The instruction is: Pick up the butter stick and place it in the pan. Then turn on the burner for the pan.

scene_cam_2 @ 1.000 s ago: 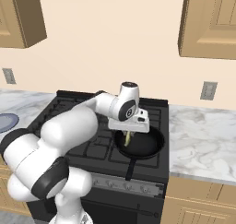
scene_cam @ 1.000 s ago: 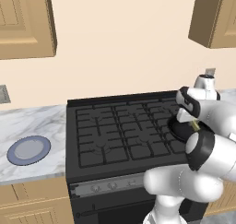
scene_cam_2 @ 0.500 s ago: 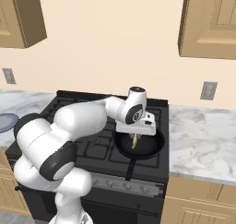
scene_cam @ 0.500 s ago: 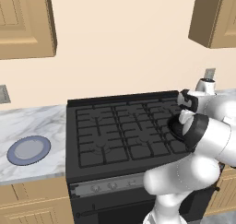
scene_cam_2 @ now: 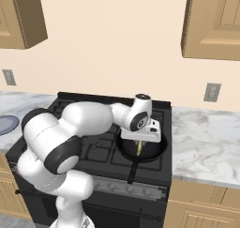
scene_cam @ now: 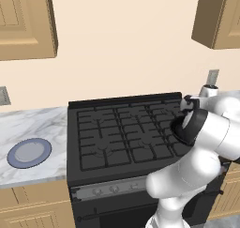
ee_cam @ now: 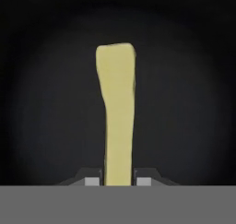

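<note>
Two fingers (ee_cam: 92,180) are seen at the bottom of the hand view, closed on the butter stick (ee_cam: 118,112), which runs straight up between them. The stick is a thin, matte yellow-olive bar, slightly wider at its far end, with softly rounded corners. Behind it lies the dull black inner floor of the pan (ee_cam: 41,126), darker toward the edges.

From the right base view, the gripper (scene_cam_2: 139,146) is held low over the pan (scene_cam_2: 157,153), pointing down, with the butter stick (scene_cam_2: 139,148) hanging upright from it just above the pan floor; whether its tip touches the floor cannot be told. The pan is round, black and shallow-rimmed, set on the front right burner (scene_cam_2: 123,155) of the stove; its straight black handle (scene_cam_2: 133,171) reaches toward the front edge. The white wrist block partly covers the pan's back rim.

From the left base view, the arm's white elbow and dark joint stand in front of the stove's right side, so the pan is partly hidden there. The stovetop (scene_cam: 122,133) is black, with cast-iron grates in a grid of square bars. A row of small knobs (scene_cam_2: 136,190) is set along the grey front strip.

Grey-veined marble worktop (scene_cam_2: 206,138) flanks the stove on both sides. A flat blue-grey plate (scene_cam: 29,152) rests on the left worktop, well apart from the stove. Light wooden cabinets (scene_cam_2: 211,20) hang above, and a grey wall outlet (scene_cam_2: 212,92) is set on the beige wall to the right.
</note>
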